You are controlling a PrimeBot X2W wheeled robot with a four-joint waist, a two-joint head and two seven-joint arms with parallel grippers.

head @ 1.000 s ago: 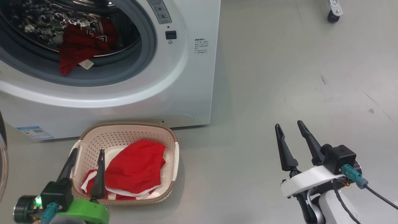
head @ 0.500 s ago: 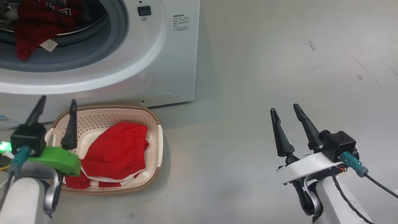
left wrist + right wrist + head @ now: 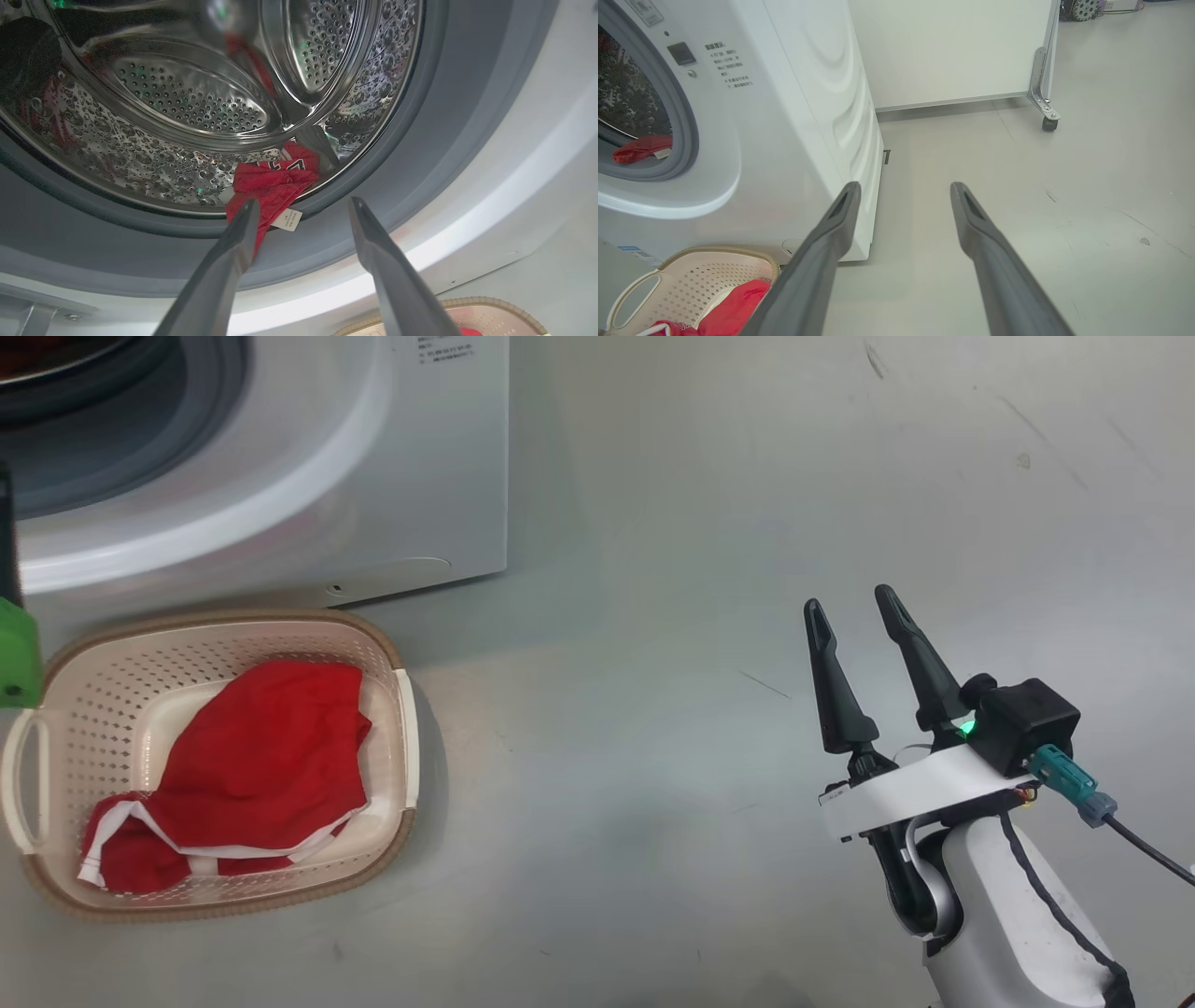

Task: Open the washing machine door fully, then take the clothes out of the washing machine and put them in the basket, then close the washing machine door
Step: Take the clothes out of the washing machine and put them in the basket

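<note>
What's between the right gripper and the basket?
Bare grey floor, nothing on it, between the right gripper and the basket; the head view shows it.

Head view: washing machine [image 3: 280, 476] cut off at 11 o'clock, its print too small to read; green arm part [image 3: 14, 653] cut at 9 o'clock. Left wrist view: basket [image 3: 495, 305] cut at 5 o'clock; one finger [image 3: 219, 275] hides pt of the clothes [image 3: 275, 182].

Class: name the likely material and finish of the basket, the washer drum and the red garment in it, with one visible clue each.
Basket: probably moulded plastic, matt cream; regular holes, woven-look brown rim.
Drum: seemingly polished steel; mirror-like reflections, perforations.
Red garment: soft fabric, matt; folds and a white tag.
</note>
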